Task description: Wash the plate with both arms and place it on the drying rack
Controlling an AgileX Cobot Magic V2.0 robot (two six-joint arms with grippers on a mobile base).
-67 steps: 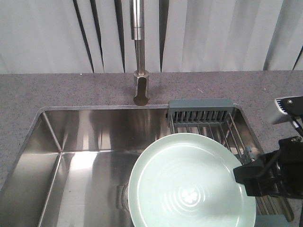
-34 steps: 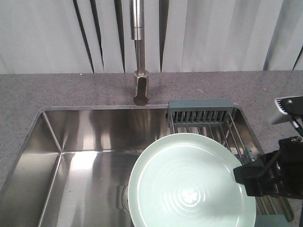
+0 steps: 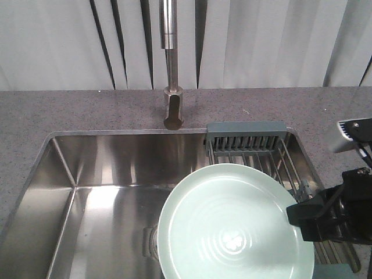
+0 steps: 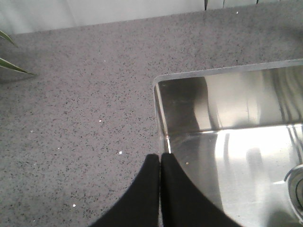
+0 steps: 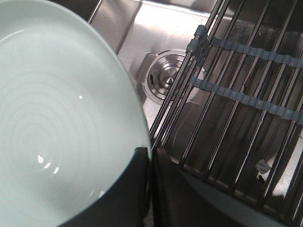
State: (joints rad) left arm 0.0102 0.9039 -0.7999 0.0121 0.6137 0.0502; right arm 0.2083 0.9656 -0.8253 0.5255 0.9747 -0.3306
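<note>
Right wrist-mounted: right pincer (image 5: pixel 150 158) pinches plate (image 5: pixel 57 118) rim, drying rack (image 5: pixel 236 97) just beside.

Faucet (image 3: pixel 172 87) stands behind sink (image 3: pixel 99 174). Rack (image 3: pixel 256 152) spans sink's right end. Plate (image 3: pixel 232 226) is over sink, overlapping rack's left side; right gripper (image 5: pixel 150 151) is at plate's right rim.

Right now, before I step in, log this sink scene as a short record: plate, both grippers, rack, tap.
plate: held over the sink, pinched at its right rim
right gripper: shut on the plate, one finger on each face
left gripper: shut, empty, above the sink's corner and the countertop
drying rack: across the sink's right end; the visible rods are bare; the plate overlaps its left edge in the front view, contact unclear
faucet: no water visible
</note>
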